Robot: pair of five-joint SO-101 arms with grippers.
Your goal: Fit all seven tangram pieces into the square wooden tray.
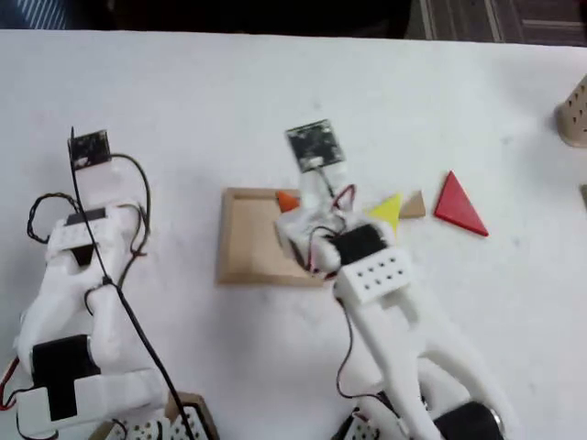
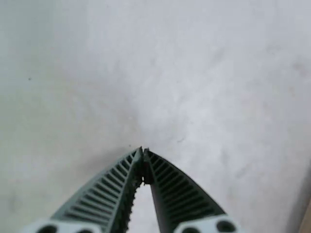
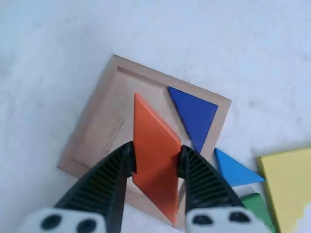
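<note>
a: what does the right gripper (image 3: 155, 158) have?
b: its fingers are clamped on the long sides of the orange parallelogram (image 3: 153, 136), which is over the square wooden tray (image 3: 95, 131) — whether the piece touches the tray floor, i cannot tell.
a: anything in the tray?
b: a dark blue triangle (image 3: 194, 112) lies in one corner. a lighter blue triangle (image 3: 233, 170) sits just outside the rim, with a green piece (image 3: 255, 204) and a yellow piece (image 3: 286, 182) beside it.
a: and from above?
b: a red triangle (image 1: 459, 206) lies on the white table (image 1: 183, 101), well apart from the tray.
a: the left gripper (image 2: 142, 151)?
b: fingertips pressed together — it hangs over the table, well to the side of the tray.
</note>
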